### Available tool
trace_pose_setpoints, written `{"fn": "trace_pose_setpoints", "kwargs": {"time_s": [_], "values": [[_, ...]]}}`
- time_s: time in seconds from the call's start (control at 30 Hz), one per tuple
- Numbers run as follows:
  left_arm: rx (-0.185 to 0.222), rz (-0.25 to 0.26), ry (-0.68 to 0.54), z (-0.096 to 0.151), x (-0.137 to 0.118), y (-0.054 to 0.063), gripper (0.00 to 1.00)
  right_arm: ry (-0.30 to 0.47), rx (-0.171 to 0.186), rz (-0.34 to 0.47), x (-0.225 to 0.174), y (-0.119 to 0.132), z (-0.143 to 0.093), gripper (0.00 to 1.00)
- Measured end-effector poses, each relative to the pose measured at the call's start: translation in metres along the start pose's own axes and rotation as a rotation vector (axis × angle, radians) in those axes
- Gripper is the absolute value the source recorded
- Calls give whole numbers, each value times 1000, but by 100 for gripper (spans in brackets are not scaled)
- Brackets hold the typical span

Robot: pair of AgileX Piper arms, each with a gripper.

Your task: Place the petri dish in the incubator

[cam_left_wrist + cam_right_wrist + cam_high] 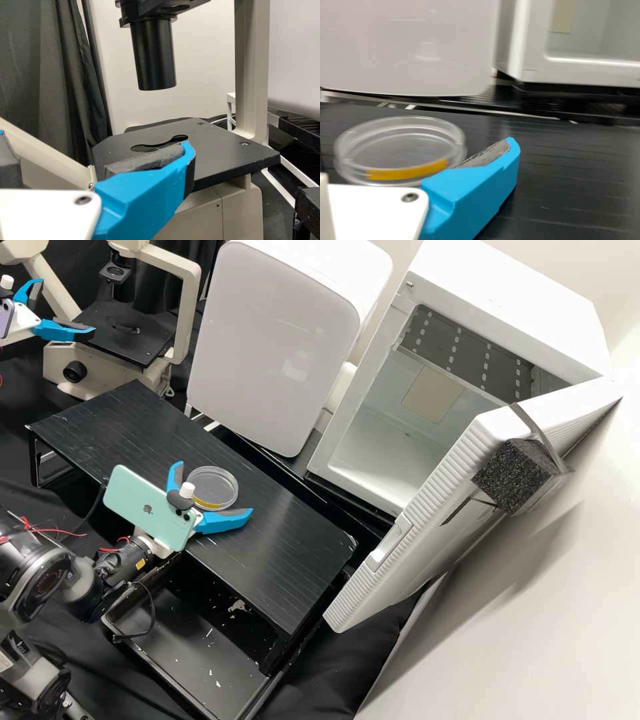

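Observation:
In the high view my right gripper [214, 487] stands open at the clear round petri dish [217, 481] on the black raised table, with its two blue fingers on either side of the dish's near part. From the right wrist, the gripper [416, 151] has the dish [402, 142], with a yellow strip on its side, between its spread fingers. The white incubator [383, 410] at the right has its door [427, 520] swung open. My left gripper [65, 308] is open and empty by the microscope; in its wrist view, the gripper [102, 152] is before the microscope stage.
A closed white cabinet [273, 347] stands behind the table [293, 533], left of the incubator. The microscope [127, 333] is at the back left. A dark foam block [513, 473] is strapped to the incubator door. Below the table is a black tray [193, 640].

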Motion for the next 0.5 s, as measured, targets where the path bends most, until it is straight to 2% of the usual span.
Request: {"fn": "trace_pose_setpoints", "kwargs": {"time_s": [0.4, 0.43, 0.5], "values": [[0, 0, 0, 0, 0, 0, 100, -4, 11, 2, 2, 0, 4, 100], [0, 0, 0, 0, 0, 0, 100, -2, 13, 3, 2, 0, 3, 0], [0, 0, 0, 0, 0, 0, 100, 4, 10, 1, 3, 0, 3, 0]]}}
